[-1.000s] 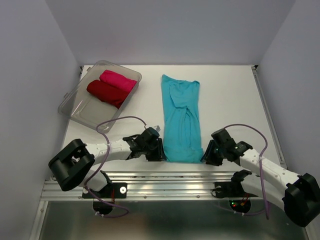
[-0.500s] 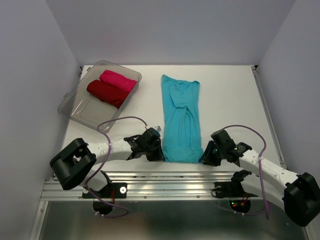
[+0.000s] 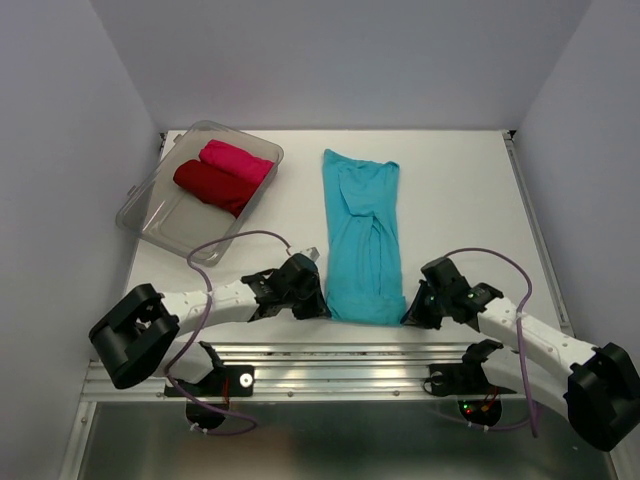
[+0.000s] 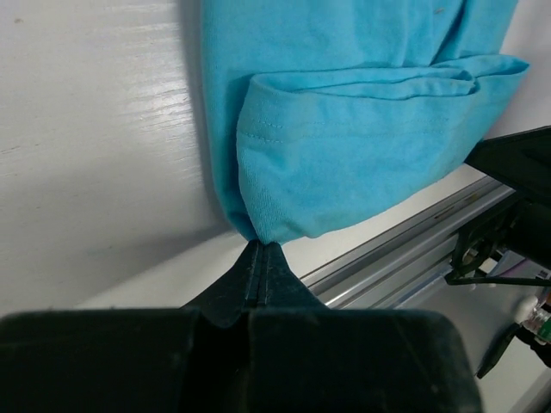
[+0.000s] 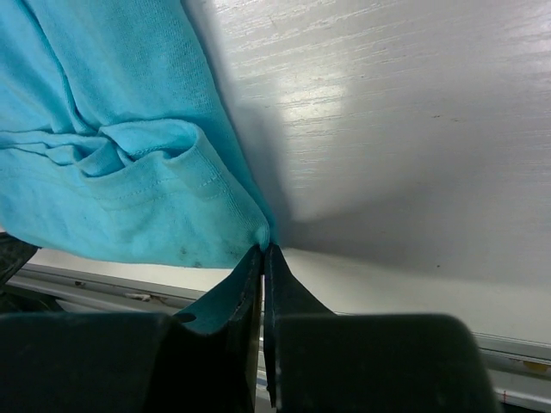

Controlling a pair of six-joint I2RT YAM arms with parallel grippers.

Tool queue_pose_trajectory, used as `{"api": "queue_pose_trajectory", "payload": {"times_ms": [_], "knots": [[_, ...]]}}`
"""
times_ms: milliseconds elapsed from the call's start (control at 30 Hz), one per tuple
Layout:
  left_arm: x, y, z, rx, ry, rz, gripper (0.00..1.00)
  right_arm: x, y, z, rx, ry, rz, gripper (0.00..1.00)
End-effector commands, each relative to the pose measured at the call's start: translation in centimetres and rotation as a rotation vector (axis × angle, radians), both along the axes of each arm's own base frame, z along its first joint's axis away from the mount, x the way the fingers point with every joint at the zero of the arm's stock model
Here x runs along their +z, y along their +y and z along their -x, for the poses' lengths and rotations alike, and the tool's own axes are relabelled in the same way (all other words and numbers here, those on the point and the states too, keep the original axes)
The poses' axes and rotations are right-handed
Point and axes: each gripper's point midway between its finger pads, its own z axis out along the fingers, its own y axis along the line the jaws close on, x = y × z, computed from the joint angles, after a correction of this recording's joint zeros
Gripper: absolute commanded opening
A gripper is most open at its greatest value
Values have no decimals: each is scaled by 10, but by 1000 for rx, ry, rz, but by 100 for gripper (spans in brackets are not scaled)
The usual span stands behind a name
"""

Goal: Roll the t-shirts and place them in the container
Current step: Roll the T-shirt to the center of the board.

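The turquoise-blue t-shirt [image 3: 362, 232] lies folded into a long strip on the white table, its near hem lifted slightly. My left gripper [image 3: 322, 308] is shut on the hem's near left corner [image 4: 258, 225]; its tips [image 4: 263, 249] pinch the cloth. My right gripper [image 3: 408, 312] is shut on the near right corner [image 5: 250, 225], with the tips [image 5: 263, 251] closed on it. The dark red t-shirt [image 3: 212, 186] and the magenta-pink t-shirt [image 3: 237, 160] lie rolled in the clear plastic tub [image 3: 160, 222] at the far left.
The aluminium rail [image 3: 330, 370] runs along the table's near edge just on the near side of both grippers. Grey walls close in the left, right and far sides. Purple cables [image 3: 235, 240] loop over both arms.
Both grippers have edged slightly inward, and the shirt's near hem is gathered and lifted a little between them. The left arm's elbow has shifted left.
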Motion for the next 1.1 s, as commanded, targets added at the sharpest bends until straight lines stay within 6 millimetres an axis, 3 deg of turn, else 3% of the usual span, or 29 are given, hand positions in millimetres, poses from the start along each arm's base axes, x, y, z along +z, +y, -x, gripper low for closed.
{"api": "queue_pose_trajectory", "payload": {"times_ms": [0,367,533,1067], "knots": [[12,4,-4,36,-34,9,0,13,5,-12,1,-49,-5,5],[41,4,-14,82,-89,43,0,36,3,-29,-9,-98,36,1],[45,6,-17,92,-97,32,0,51,5,-40,-14,-132,44,1],[61,9,-58,168,-122,36,0,59,0,-68,-60,-178,136,1]]}}
